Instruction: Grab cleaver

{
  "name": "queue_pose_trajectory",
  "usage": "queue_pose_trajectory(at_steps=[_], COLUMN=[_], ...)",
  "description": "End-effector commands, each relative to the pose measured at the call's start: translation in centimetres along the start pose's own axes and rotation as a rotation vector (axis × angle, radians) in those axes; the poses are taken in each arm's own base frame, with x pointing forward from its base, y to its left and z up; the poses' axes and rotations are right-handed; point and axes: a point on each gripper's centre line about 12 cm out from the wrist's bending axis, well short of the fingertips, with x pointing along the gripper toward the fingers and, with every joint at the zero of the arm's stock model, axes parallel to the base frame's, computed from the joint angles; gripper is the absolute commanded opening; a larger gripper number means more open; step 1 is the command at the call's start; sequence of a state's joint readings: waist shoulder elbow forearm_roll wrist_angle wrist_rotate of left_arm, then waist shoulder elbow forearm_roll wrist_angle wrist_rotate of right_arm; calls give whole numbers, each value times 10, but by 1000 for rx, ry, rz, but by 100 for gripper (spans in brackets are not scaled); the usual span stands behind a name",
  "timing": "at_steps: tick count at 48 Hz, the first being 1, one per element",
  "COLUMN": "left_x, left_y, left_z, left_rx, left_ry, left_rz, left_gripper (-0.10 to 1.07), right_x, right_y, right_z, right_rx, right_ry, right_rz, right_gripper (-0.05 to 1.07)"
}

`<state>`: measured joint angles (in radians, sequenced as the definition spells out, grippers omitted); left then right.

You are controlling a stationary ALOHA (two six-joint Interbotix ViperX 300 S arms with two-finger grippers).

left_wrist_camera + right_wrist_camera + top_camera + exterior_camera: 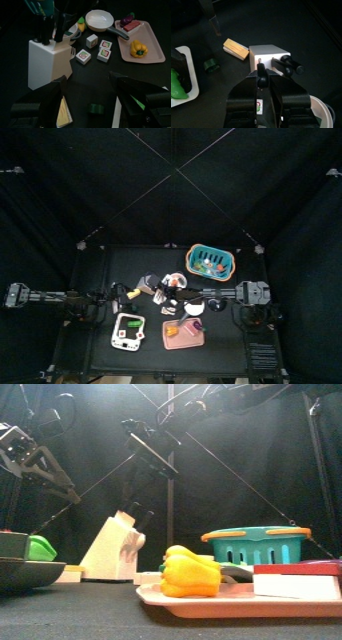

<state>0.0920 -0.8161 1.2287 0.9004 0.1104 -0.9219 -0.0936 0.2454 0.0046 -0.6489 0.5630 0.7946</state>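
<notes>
The white knife block [272, 52] stands mid-table, also in the front view [110, 550] and the left wrist view [45, 63]. My right gripper [260, 75] hangs right above it, jaws closed on a black handle that I take for the cleaver [260, 70]. Its blade is hidden in the block. Two more black handles [290, 63] stick out beside it. My left gripper [90, 95] hovers well above the table to the left of the block, open, with nothing between its jaws.
A pink tray [152, 50] carries a yellow pepper [138, 48]. Close by are a white bowl [100, 19] and small cubes [105, 50]. A teal basket [254, 544] stands behind the tray. A wooden block [236, 48] and a small green piece [211, 65] lie near the knife block.
</notes>
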Motion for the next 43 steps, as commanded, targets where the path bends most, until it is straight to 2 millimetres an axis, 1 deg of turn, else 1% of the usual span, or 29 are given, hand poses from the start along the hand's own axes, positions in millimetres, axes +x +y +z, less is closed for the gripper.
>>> queue_pose_trajectory(at_steps=[1, 10, 19, 28, 43], left_x=[0, 0, 0, 0, 0], left_y=[0, 0, 0, 0, 0], left_z=[5, 5, 5, 5, 5], left_rx=[-3, -1, -2, -2, -2], left_ry=[-13, -12, -13, -13, -13], left_rz=[-3, -3, -1, -1, -1], left_gripper=[100, 100, 100, 100, 100], right_x=[-30, -42, -54, -70, -94], right_y=[-4, -7, -6, -4, -7], right_z=[24, 26, 23, 21, 16], right_rx=[25, 42, 51, 50, 43], right_ry=[-74, -85, -82, -92, -110], right_rz=[21, 32, 46, 63, 78], right_gripper=[31, 31, 31, 31, 31])
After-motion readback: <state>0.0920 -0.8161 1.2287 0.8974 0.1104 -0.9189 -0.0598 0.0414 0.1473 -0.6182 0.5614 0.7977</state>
